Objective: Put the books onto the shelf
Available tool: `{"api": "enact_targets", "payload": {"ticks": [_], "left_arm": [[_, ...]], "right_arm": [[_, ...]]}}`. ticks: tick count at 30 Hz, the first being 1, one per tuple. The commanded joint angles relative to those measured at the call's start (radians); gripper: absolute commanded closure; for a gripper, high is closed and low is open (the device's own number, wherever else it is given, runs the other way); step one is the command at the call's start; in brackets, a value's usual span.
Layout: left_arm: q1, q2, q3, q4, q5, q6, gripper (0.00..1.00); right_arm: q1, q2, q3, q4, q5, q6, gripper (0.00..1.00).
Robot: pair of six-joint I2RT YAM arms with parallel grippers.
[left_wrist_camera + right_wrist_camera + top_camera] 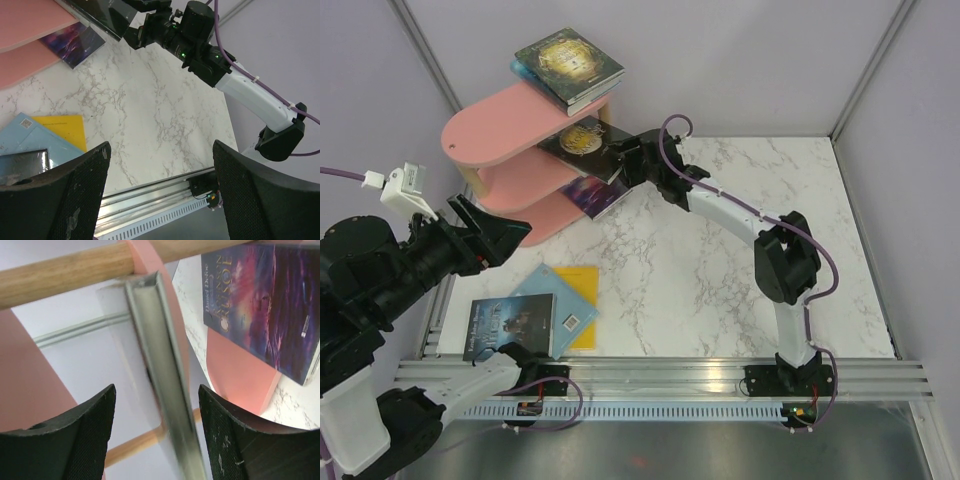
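**Middle tier loaded, three books waiting on the table**

Over at the pink three-tier oval-board shelf with light wooden posts [495,130]: right pincer [626,156] moving at the middle tier, jaws apart either side of the dark moon-cover book [582,140], a gap showing on both sides in the wrist view, so open and not clamping (brushing a pad? cannot tell). Book lying flat on that board, one corner poking past the rim.

Up top, a dark gold-art book [570,60] stacked on a teal book [525,72]; down below, the purple-cover paperback [597,192] on the bottom board, partly overhanging.

Not yet shelved, near the left base on the white marble-pattern table [720,300]: a dark-covered book [510,325] atop a light blue book [552,285], overlapping a plain yellow book [585,295].

Handling, at a guess: thin, light, fairly stiff; glossy covers, likely slippery; lying flat, so little to pinch; best taken at a free edge or the spine, one pad on each cover.

Left pincer [490,235] hovering between shelf and pile; jaws spread wide, holding nothing, touching nothing.
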Motion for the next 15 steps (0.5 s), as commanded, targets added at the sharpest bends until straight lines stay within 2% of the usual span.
{"api": "enact_targets", "payload": {"ticks": [1, 5, 8, 9, 11, 13, 15], "left_arm": [[0.003, -0.017, -0.016, -0.073, -0.003, -0.046, 0.16], [0.003, -0.032, -0.033, -0.074, -0.003, -0.055, 0.16], [0.003, -0.037, -0.042, -0.071, 0.000, -0.063, 0.16], [0.003, -0.037, -0.045, -0.070, 0.002, -0.065, 0.16], [0.003, -0.037, -0.048, -0.066, 0.006, -0.069, 0.16], [0.003, -0.037, -0.047, -0.066, 0.009, -0.074, 0.17], [0.003, -0.040, -0.048, -0.066, 0.011, -0.075, 0.17]], "right_arm": [[-0.001, -0.105, -0.038, -0.014, -0.049, -0.023, 0.30], [0.001, -0.153, -0.062, -0.027, -0.046, -0.048, 0.31], [-0.001, -0.161, -0.053, -0.037, -0.049, -0.069, 0.40], [-0.002, -0.158, -0.048, -0.035, -0.052, -0.074, 0.46], [-0.002, -0.144, -0.033, -0.035, -0.068, -0.080, 0.72], [-0.001, -0.127, -0.024, -0.035, -0.075, -0.080, 0.90], [-0.001, -0.115, -0.009, -0.032, -0.085, -0.080, 0.99]]}}
